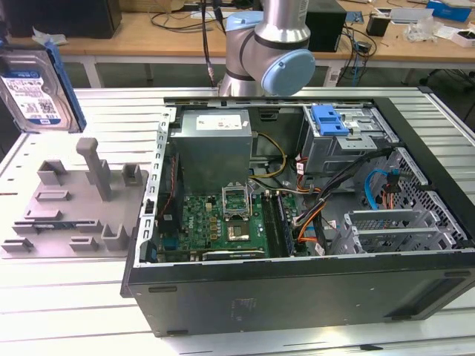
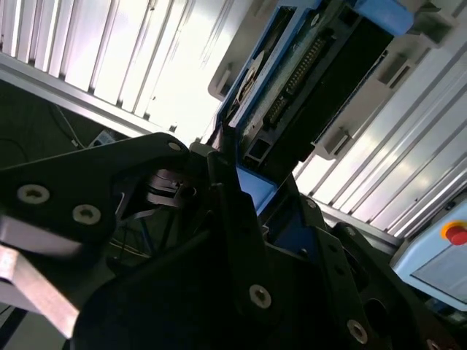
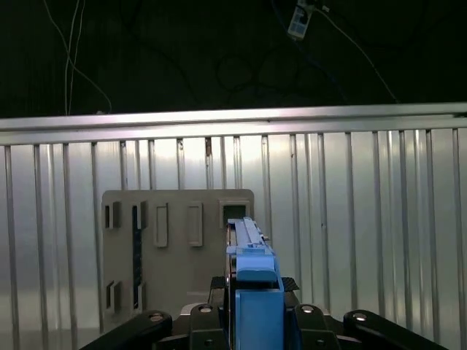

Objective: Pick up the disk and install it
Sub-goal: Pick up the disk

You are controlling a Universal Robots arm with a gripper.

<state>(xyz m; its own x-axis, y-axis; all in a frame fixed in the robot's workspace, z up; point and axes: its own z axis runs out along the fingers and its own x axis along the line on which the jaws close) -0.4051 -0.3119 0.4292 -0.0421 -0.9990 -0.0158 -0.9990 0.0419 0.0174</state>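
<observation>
One disk [image 1: 31, 93], one grey holder [image 1: 70, 222] and one open computer case [image 1: 297, 297] are seen. The disk is upright in the air at the exterior view's left edge, over the grey holder, well apart from the case. The gripper [image 2: 248, 191] is clenched on the disk's blue edge.

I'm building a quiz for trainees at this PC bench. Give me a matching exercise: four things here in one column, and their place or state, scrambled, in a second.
Column 1
1. disk
2. grey rack
3. circuit board
4. power supply

Column 2
A. green, lying flat inside the open computer case
B. grey metal box inside the case
C. clamped in the claw
D. resting on the slatted table, outside the case

Pairs: 1-C, 2-D, 3-A, 4-B
</observation>
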